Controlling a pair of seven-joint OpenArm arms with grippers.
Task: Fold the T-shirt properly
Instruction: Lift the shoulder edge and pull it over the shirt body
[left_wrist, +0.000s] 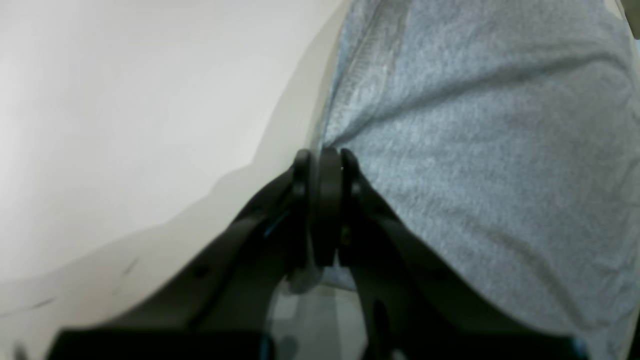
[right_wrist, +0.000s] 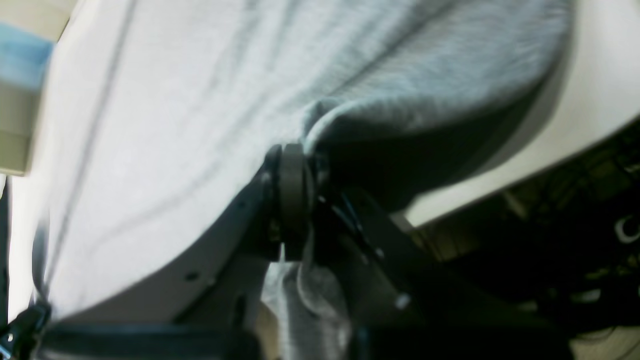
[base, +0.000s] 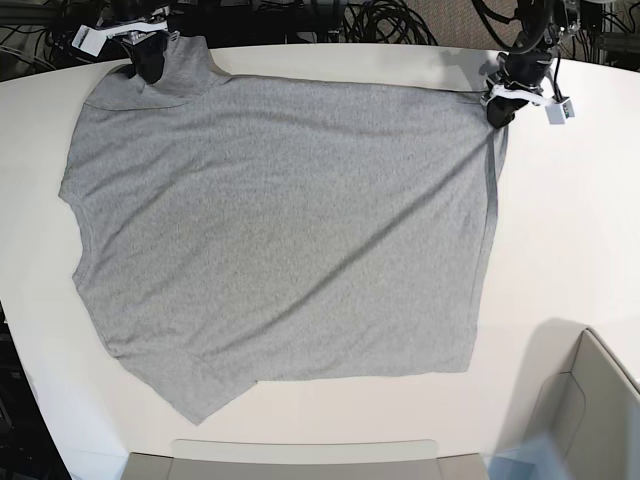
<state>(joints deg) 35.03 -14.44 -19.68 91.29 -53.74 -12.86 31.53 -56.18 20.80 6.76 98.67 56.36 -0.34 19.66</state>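
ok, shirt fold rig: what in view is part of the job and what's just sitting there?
In the job:
- T-shirt, grey, far side held up off the table
- left gripper, shut on the shirt's far hem corner
- right gripper, shut on the shirt's other far corner

Just lying about:
- white table
- grey bins at the near edge
- cables behind the table

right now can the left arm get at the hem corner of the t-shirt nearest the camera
Probably not as things stand. The left end effector is shut on the T-shirt at the far edge of the table; nothing blocks the way, but it would have to let go first.
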